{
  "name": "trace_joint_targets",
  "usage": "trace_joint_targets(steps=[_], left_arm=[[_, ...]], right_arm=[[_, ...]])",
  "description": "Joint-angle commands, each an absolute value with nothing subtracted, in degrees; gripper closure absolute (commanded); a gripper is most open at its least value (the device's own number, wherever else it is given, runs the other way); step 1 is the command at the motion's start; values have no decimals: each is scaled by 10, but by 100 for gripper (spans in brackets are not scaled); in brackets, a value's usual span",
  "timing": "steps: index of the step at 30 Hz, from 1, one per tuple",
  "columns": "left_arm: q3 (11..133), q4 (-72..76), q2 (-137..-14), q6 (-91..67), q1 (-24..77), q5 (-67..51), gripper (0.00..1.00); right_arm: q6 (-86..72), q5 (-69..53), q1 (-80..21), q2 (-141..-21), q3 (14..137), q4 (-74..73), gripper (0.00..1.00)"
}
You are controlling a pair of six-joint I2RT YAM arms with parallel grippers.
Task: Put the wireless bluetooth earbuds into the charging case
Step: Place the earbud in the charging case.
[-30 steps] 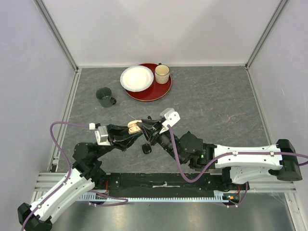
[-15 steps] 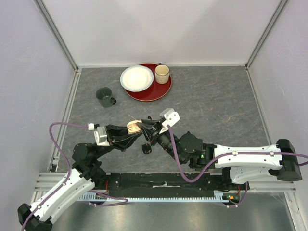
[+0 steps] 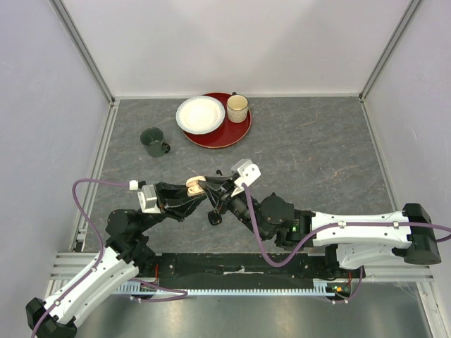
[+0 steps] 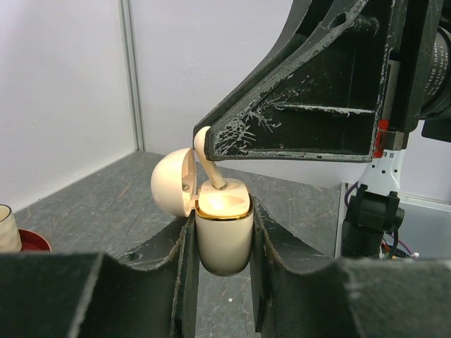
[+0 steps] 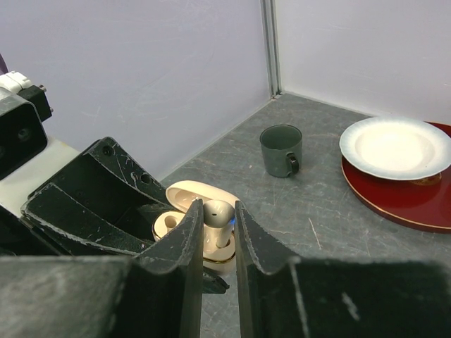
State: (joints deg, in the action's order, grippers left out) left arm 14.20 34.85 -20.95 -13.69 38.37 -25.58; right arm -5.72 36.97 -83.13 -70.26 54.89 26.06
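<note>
My left gripper is shut on a pinkish-beige charging case with a gold rim, held upright above the table, lid open to the left. My right gripper is shut on a pinkish-beige earbud. Its stem points down into the case's right socket; the left socket is empty. In the top view both grippers meet at the case near the table's middle front. A small black object lies on the table below them. Other earbuds are out of view.
A dark green mug stands at the back left. A red tray at the back carries a white plate and a beige cup. Grey walls and aluminium posts enclose the table.
The right gripper has shifted slightly left and down toward the case with the earbud. The left arm holds still.
</note>
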Motion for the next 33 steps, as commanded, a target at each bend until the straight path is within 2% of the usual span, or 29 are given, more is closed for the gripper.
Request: trace_joint_targets(steps=[1, 33], left_arm=[[151, 390, -204, -149, 384, -243, 98], [144, 391, -199, -147, 385, -198, 98]], right_arm=[[-43, 379, -835, -710, 559, 245, 100], [-19, 338, -845, -721, 561, 217, 100]])
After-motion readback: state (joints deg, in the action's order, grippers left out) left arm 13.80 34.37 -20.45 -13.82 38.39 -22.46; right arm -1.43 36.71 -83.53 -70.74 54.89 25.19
